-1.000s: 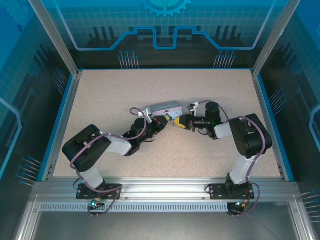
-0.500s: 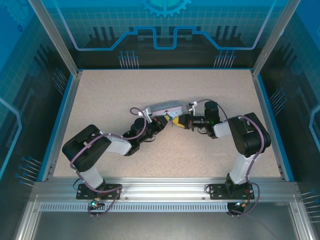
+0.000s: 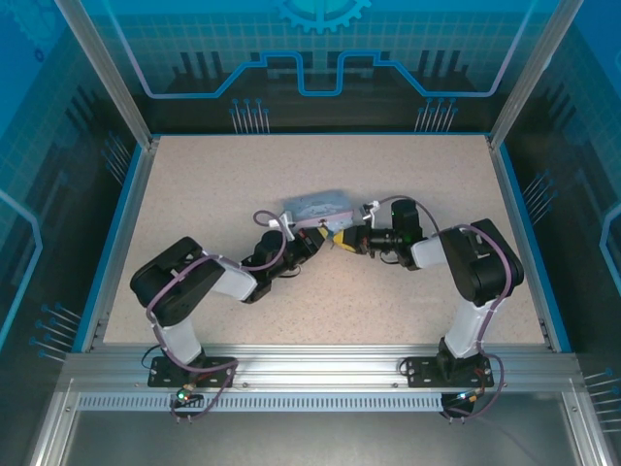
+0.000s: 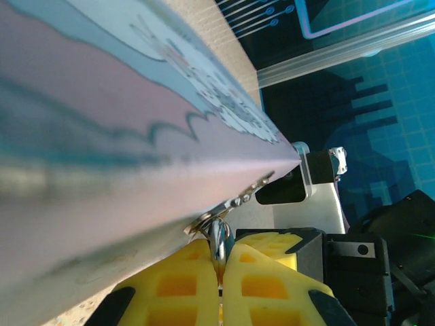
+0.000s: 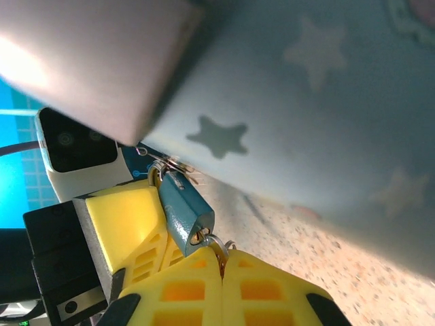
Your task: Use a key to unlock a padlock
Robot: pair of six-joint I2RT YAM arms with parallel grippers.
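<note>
The right gripper (image 5: 222,270) has its two yellow fingers pressed together on the key (image 5: 215,243), a tiny silvery sliver that sticks out of the fingertips. The key's tip meets the lower end of the padlock (image 5: 185,210), a small teal-blue body that hangs tilted just above those fingertips. Thin wire rings (image 5: 173,165) cluster at the padlock's upper end, where its shackle sits. The padlock's body lies against one yellow finger (image 5: 126,224) of the left gripper (image 4: 219,282). In the left wrist view that gripper's fingers are also closed tight, pinching a thin metal loop (image 4: 217,239) that rises from between the tips; it looks like the shackle, hooked to a small metal clasp (image 4: 239,198) on the edge of the tin (image 4: 122,136). The pale lilac-blue tin, printed with stars and a cartoon picture, sits right above both grippers. From overhead, the two arms reach inward from either side, and their yellow fingertips meet near the middle of the speckled beige table (image 3: 194,184), at the tin's near edge.
</note>
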